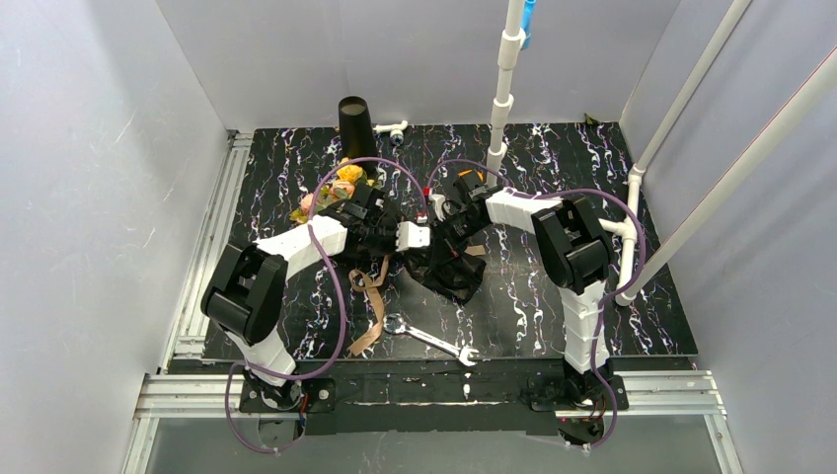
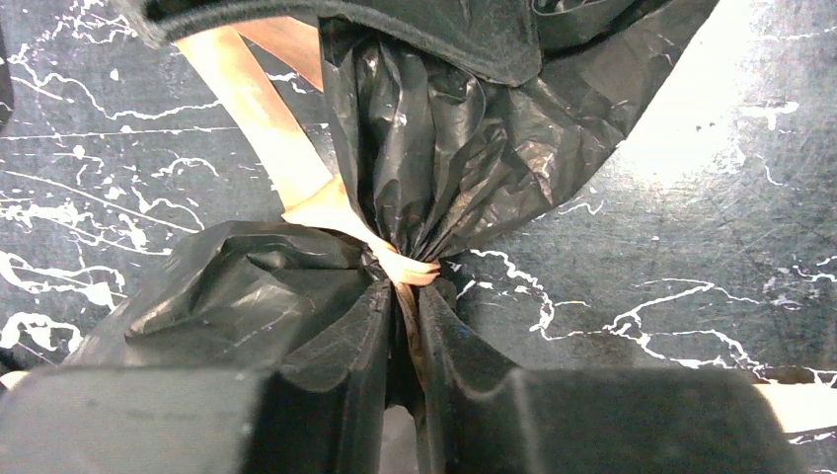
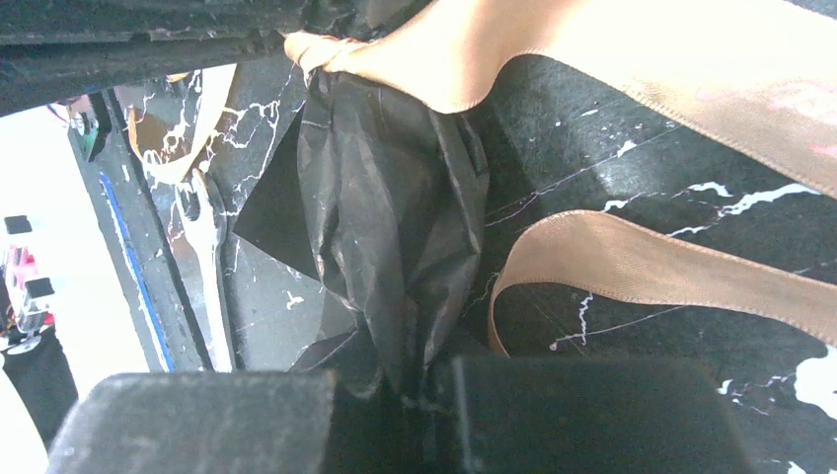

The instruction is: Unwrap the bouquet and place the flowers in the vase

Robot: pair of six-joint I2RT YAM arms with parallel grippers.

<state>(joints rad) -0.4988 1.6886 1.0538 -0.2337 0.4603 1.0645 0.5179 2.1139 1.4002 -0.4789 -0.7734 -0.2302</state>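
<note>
**Item:** bouquet (image 1: 452, 275), lying flat mid-table (image 1: 553, 296), between the two arms.

**Parts:**
- Flowers (image 1: 341, 186): pink/yellow heads at far-left end, close to vase.
- Wrapping paper (image 2: 444, 128): black, crinkled, bunched to a tight neck; tail end spreads to the near right.
- Ribbon (image 1: 373, 301): tan. Tails trail loose twd near edge, but one band is still cinched round the neck.

**Vase** (image 1: 353, 120): upright, far left-centre, apart from both grippers. No stems seen in it.

**Grippers:**
- Left gripper (image 2: 403, 296): jaws nearly together, pinching a ribbon strand right at the knot.
- Right gripper (image 3: 419, 380): jaws together, clamped on a fold of the black paper.

**Other:** wrench (image 1: 429, 339) near centre, just right of ribbon tails; white pipe post (image 1: 503, 89) far centre.

**Progress (est.):** early. Untying is underway, not finished. Left to do: free the knot, strip the paper, lift the stems, seat them in the vase.
</note>
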